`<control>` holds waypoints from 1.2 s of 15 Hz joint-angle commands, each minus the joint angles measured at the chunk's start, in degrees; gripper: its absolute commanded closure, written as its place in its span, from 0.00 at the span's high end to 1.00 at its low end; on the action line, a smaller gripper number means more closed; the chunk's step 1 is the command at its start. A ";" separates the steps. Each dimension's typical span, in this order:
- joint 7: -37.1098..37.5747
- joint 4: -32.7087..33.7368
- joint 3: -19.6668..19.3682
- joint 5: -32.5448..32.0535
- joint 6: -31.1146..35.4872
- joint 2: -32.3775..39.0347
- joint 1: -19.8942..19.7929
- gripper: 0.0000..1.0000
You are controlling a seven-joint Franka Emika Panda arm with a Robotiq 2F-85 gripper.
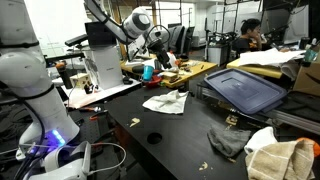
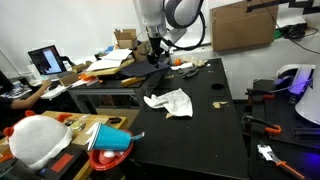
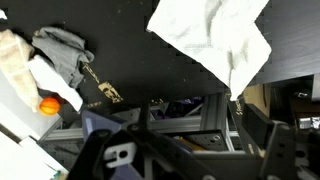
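My gripper hangs from the arm above the far end of the black table; it also shows in an exterior view. In the wrist view its two dark fingers stand wide apart with nothing between them, and an aluminium frame at the table edge lies below. A crumpled white cloth lies on the table a short way from the gripper; it shows in both exterior views and at the top of the wrist view.
A grey rag and a beige towel lie on the table, a blue tray beside it. The wrist view shows the grey rag and a small metal piece. A red bowl and my own white base stand nearby.
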 commanded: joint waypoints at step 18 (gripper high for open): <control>-17.91 15.10 0.45 56.95 1.84 23.23 -13.17 1.00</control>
